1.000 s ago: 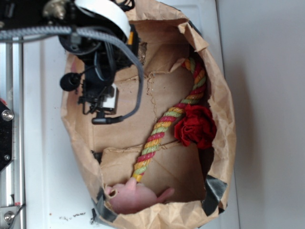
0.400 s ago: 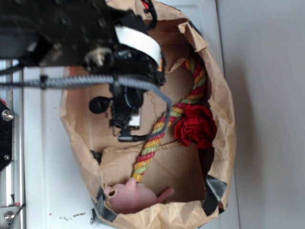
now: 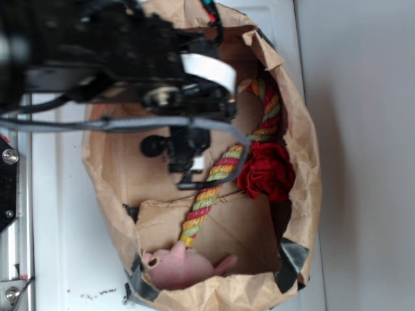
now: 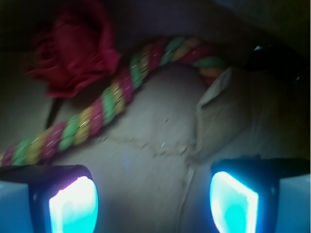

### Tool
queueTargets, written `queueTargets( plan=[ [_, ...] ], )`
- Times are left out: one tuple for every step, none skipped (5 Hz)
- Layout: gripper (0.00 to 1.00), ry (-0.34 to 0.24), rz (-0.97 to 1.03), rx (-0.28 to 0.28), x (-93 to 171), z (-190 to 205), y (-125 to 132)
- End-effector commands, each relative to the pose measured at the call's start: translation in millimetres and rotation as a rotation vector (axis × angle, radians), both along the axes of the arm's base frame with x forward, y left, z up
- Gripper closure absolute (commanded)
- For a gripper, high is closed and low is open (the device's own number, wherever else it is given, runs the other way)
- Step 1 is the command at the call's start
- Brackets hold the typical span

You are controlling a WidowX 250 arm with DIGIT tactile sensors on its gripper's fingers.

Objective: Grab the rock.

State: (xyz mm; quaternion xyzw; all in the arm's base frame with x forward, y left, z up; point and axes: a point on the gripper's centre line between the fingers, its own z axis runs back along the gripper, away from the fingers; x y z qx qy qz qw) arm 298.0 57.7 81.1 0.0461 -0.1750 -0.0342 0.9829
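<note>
Both fingers [image 4: 73, 204] show at the bottom corners of the wrist view, spread wide apart with nothing between them, their pads glowing pale cyan over bare brown paper. The gripper [image 4: 153, 204] hangs above the creased floor of the paper bag [image 3: 305, 162], where a torn fold of paper rises just ahead of the right-hand finger. Beyond the fingers, a twisted rope [image 4: 102, 109] of red, green and yellow strands runs diagonally across the bag floor, and the red fabric flower [image 4: 73, 48] lies against its far side, touching it. A dark lumpy shape at the upper right edge of the wrist view [image 4: 279, 60] may be the rock, though it is too dim and blurred to be sure; in the exterior view the rock cannot be made out, the arm covering that part of the bag. From outside, the black arm [image 3: 117, 58] reaches in from the left across the bag's upper half, with the gripper pointing down beside the rope. A pink plush toy [image 3: 185, 265] lies at the bag's lower end, well apart from the gripper.
</note>
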Motion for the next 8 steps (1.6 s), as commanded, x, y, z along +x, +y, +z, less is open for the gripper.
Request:
queueTargets(
  plan=[
    [0.00,-0.056,0.082,0.003,18.6,22.4,39.0],
    [0.00,-0.058,0.104,0.005,21.5,22.4,51.0],
    [0.00,-0.041,0.091,0.010,14.7,22.2,60.2],
    [0.00,-0.016,0.057,-0.025,4.2,32.4,65.6],
    [0.00,0.006,0.057,-0.039,3.4,34.7,72.5],
    [0.00,0.012,0.053,-0.039,2.4,34.6,77.6],
    [0.00,-0.002,0.074,-0.021,4.8,31.6,82.1],
    [0.00,-0.005,0.103,0.012,14.0,21.6,82.9]
  ],
)
